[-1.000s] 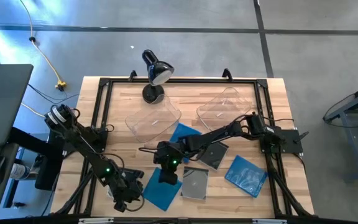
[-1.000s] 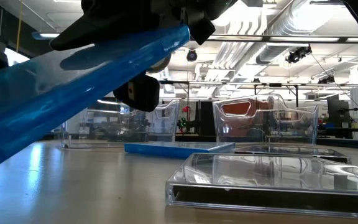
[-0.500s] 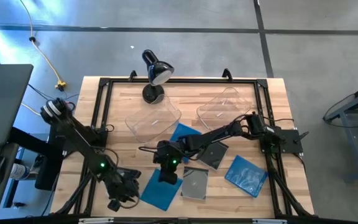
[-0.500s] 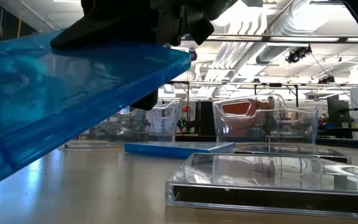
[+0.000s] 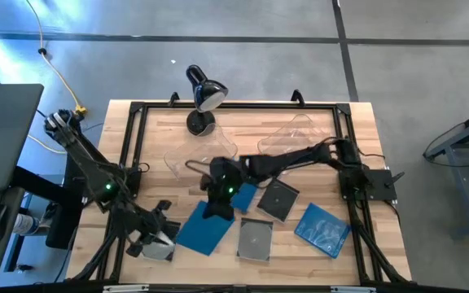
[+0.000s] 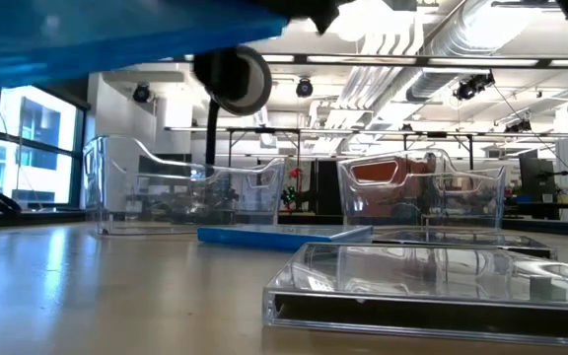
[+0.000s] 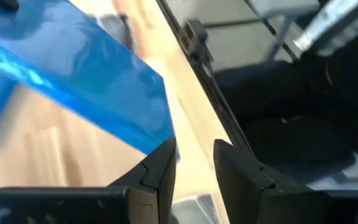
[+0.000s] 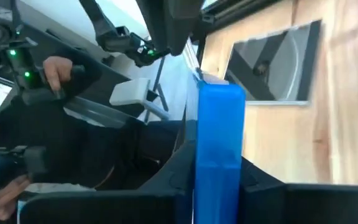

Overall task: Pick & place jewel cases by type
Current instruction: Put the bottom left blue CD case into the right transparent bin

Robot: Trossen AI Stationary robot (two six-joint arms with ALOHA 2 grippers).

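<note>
— What has been changed at the front of the table point(image 5: 357, 114)?

— The blue case point(image 5: 202, 232) has been lifted higher above the wood than it was a moment ago. In the level view it point(image 6: 116, 30) is now seen only along the top edge. The left gripper point(image 5: 155, 238) has been drawn back to the front left corner.

— How are the claws set?

— The left gripper point(image 7: 194, 165) is parted with nothing between its fingers. The right gripper point(image 5: 218, 195) is clamped on one edge of the blue case, which is carried above the front middle of the table, and the hold point(image 8: 219, 168) is confirmed from its own wrist.

— What is meant by that for the sorting?

— The pick can be judged done and the handover finished. A carry to a bin is what is left for this case.

— And what is left lying?

— Just beside the carried case, a clear case point(image 5: 255, 238) is laid flat at the front. To its right a second blue case point(image 5: 322, 228) is found. Further back a dark case point(image 5: 279, 199) is set, with a third blue case point(image 5: 247, 195) partly hidden under the right arm.

— And beyond those?

— Two clear bins are placed, the left bin point(image 5: 198, 159) and the right bin point(image 5: 295, 134). Nothing can be made out in either. At the far edge a lamp point(image 5: 202, 98) is stood.
</note>
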